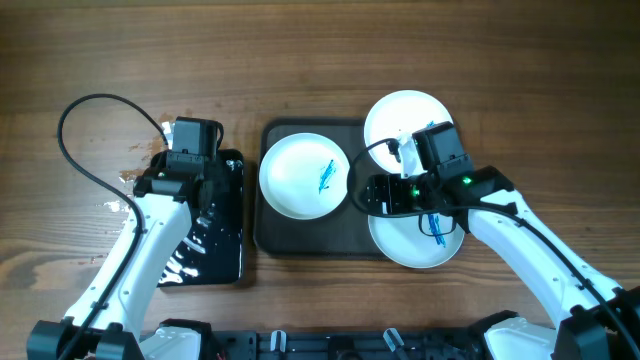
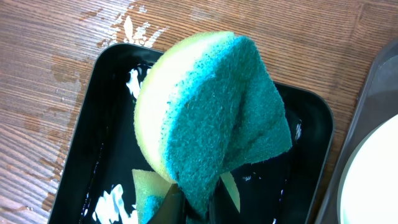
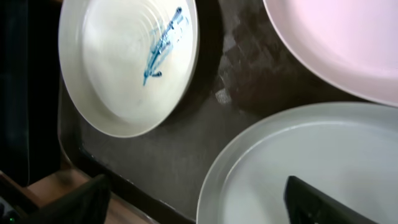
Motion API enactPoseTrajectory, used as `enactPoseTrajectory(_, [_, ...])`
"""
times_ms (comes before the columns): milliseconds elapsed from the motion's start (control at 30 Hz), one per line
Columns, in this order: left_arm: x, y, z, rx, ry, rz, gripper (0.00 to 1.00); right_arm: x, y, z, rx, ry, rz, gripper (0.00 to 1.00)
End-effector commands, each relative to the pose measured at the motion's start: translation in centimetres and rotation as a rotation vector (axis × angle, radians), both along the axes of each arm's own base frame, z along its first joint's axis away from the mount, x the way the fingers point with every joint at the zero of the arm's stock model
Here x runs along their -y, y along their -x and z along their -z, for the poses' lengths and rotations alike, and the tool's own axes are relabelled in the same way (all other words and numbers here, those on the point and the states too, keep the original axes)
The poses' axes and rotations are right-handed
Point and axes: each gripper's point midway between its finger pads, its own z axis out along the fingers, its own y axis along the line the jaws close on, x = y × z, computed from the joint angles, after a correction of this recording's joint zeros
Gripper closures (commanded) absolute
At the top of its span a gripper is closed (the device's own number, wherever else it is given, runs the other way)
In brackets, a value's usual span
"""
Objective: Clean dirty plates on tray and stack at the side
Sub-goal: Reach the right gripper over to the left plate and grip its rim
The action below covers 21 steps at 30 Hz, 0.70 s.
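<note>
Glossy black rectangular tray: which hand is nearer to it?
Left. The left hand hangs over the glossy black tray, gripping a yellow-and-green sponge. The right hand is open over a round white plate on the large dark grey tray.

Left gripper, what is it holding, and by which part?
A yellow and teal sponge, folded over and pinched at its lower end between the left gripper's fingers.

Overhead, centre right: right arm (image 1: 520, 225) covers parts of two plates (image 1: 395, 112) (image 1: 405, 250) and tray (image 1: 300, 240). Left wrist: sponge (image 2: 211, 118) hides fingertips of left gripper (image 2: 189, 210).
</note>
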Motion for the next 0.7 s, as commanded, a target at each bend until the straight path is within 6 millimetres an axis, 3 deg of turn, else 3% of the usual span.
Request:
enactPoseTrajectory(0, [0.2, -0.2, -0.4, 0.028, 0.017, -0.012, 0.96, -0.6, -1.4, -1.1, 0.080, -0.008, -0.038, 0.16])
enactPoseTrajectory(133, [0.6, -0.4, -0.4, 0.032, 0.036, -0.003, 0.96, -1.3, -3.0, -1.5, 0.141, -0.033, -0.038, 0.21])
enactPoseTrajectory(333, [0.7, -0.6, -0.4, 0.040, 0.043, 0.000, 0.96, -2.4, -3.6, 1.0, 0.063, -0.057, -0.058, 0.28])
enactPoseTrajectory(500, [0.7, -0.5, -0.4, 0.040, 0.043, 0.000, 0.96, -3.5, -5.9, -0.3, 0.118, -0.081, -0.076, 0.35])
enactPoseTrajectory(667, [0.7, -0.5, -0.4, 0.040, 0.043, 0.000, 0.96, -5.1, -6.2, 1.0, 0.086, -0.136, -0.094, 0.46])
